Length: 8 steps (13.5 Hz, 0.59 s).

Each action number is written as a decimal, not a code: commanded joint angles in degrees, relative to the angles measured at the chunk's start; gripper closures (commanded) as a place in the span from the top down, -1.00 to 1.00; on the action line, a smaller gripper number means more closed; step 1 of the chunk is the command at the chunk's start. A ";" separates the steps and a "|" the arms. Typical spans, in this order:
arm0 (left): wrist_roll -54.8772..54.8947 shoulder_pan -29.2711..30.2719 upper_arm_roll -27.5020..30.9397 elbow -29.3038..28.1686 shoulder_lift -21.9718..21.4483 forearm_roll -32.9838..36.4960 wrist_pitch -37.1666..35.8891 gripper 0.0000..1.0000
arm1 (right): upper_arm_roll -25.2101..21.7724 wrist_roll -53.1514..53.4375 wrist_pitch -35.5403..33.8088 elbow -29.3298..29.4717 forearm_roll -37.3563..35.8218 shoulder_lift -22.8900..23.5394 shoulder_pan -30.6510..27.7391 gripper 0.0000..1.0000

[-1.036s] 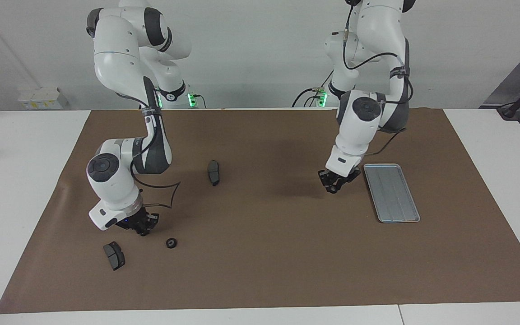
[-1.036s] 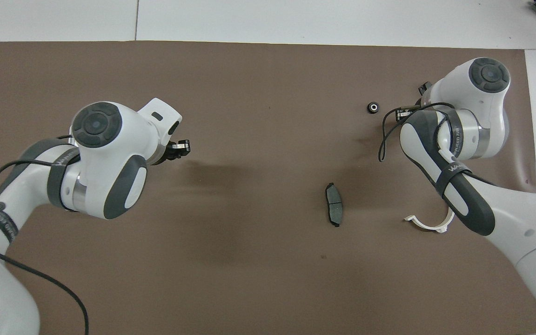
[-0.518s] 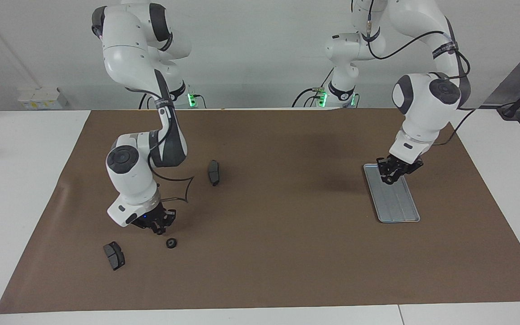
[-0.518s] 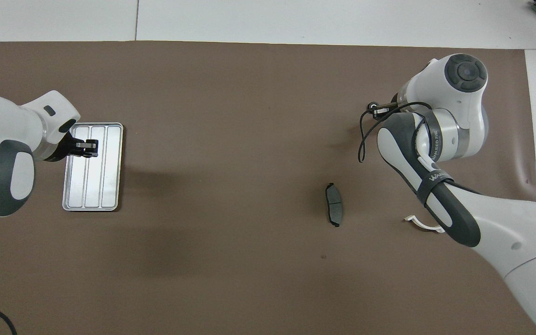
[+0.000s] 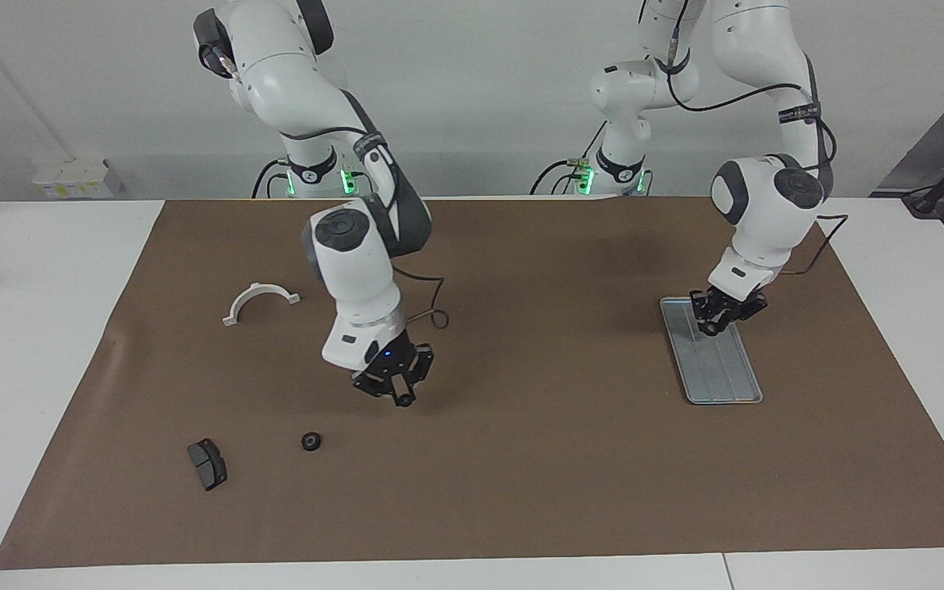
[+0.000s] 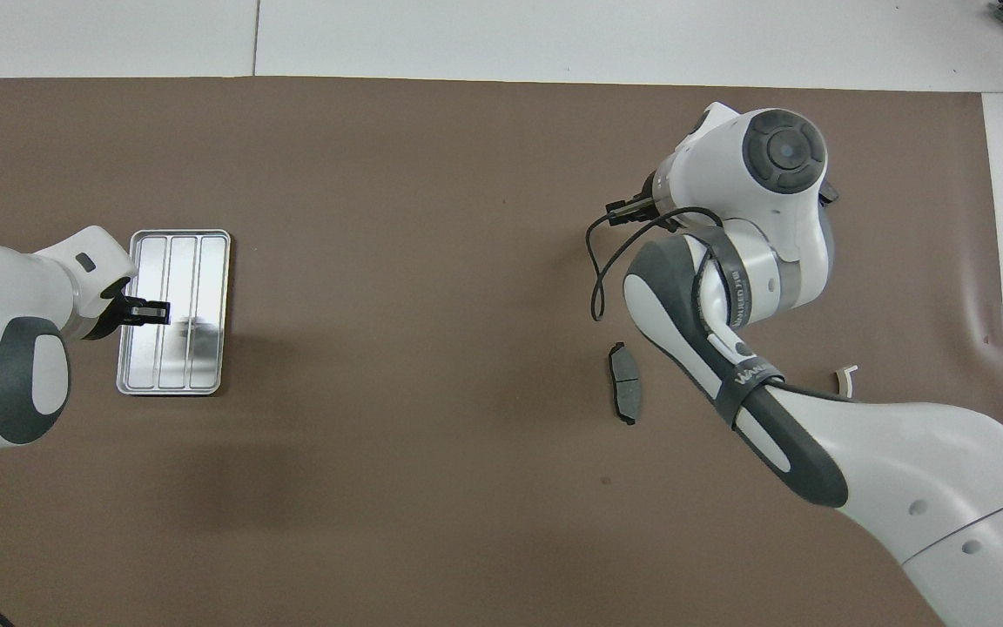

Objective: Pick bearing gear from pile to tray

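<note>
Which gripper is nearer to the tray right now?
Left. The left gripper is over the tray at its robot-side end; the right gripper hangs over the mat mid-table, toward the right arm's end.

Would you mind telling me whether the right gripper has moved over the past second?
Yes. In the facing view the right gripper has left the spot beside the small black gear and swung toward the middle of the brown mat, while the gear stayed put.
</note>
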 commanded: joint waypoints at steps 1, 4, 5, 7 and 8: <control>-1.98 -0.74 0.14 -4.30 -2.46 0.25 2.75 -1.00 | -0.01 1.93 3.82 0.76 -0.67 1.45 4.95 -1.00; -2.78 -1.27 0.14 -4.48 -2.46 0.25 2.93 -1.00 | -0.10 4.75 7.79 2.59 -0.94 4.70 10.40 -1.00; -3.13 -1.27 0.14 -4.39 -2.28 0.25 3.81 -0.72 | -0.10 5.10 7.88 3.91 -0.94 5.93 11.90 -1.00; -4.79 -1.45 0.05 -4.48 -1.93 0.25 6.53 0.73 | -0.45 6.59 9.71 7.94 -1.20 10.31 15.85 -1.00; -5.85 -1.53 0.05 -4.22 -1.76 0.25 6.97 1.00 | -0.45 6.86 10.34 8.57 -2.16 11.04 16.74 -1.00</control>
